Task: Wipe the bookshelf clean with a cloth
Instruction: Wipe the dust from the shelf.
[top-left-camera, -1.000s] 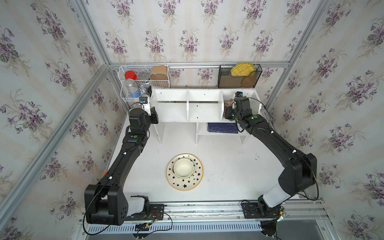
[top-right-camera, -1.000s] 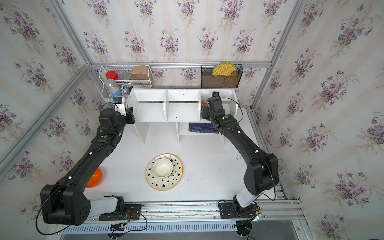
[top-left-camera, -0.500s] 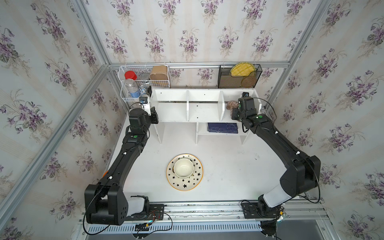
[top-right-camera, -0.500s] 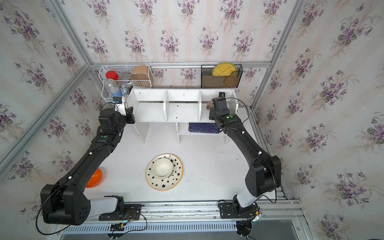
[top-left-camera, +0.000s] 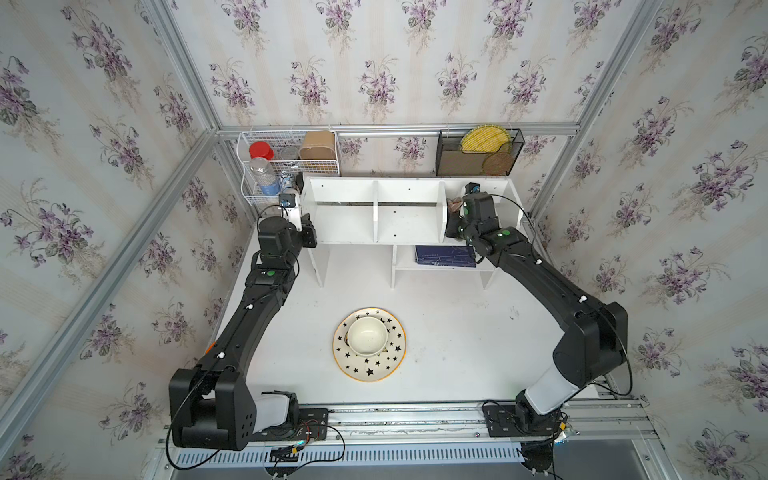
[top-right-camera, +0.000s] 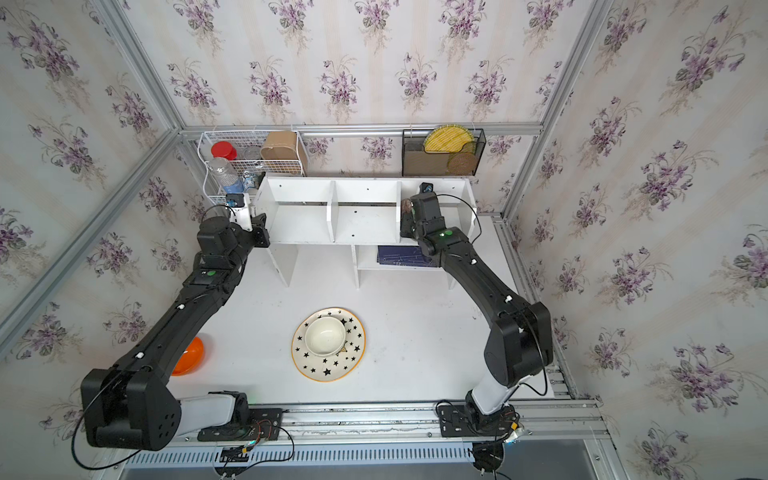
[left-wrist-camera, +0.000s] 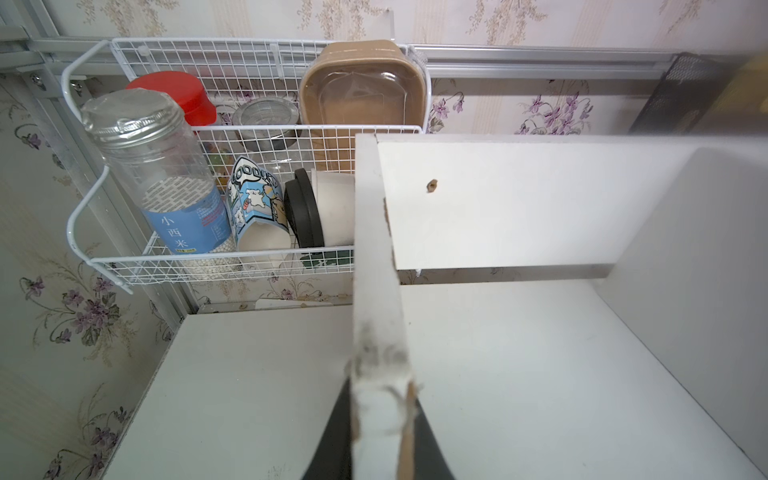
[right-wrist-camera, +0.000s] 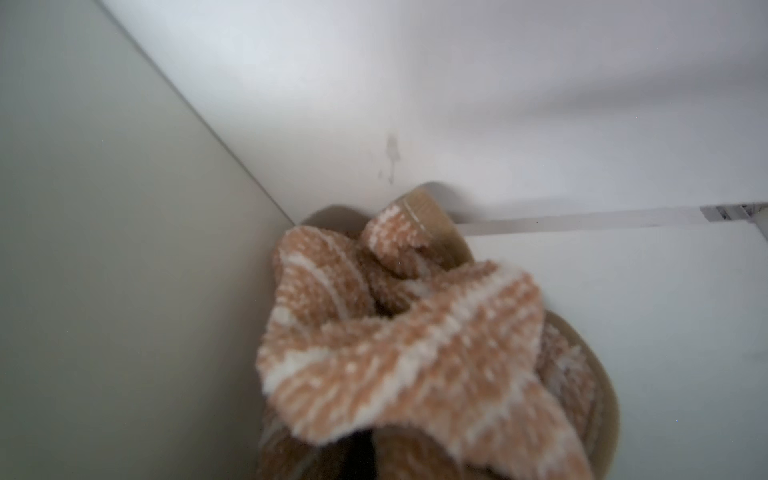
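Right tool (top-left-camera: 466, 209), back beside divider (top-left-camera: 441, 210), clamps tight on cloth (right-wrist-camera: 399, 353).

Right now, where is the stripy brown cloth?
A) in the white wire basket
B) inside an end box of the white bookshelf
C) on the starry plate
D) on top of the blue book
B: the cloth is bunched up in a corner of the bookshelf, in the end compartment on the robot's right, beside the divider.

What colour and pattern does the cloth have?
The cloth is light brown with thin whitish stripes; the right wrist view shows it best.
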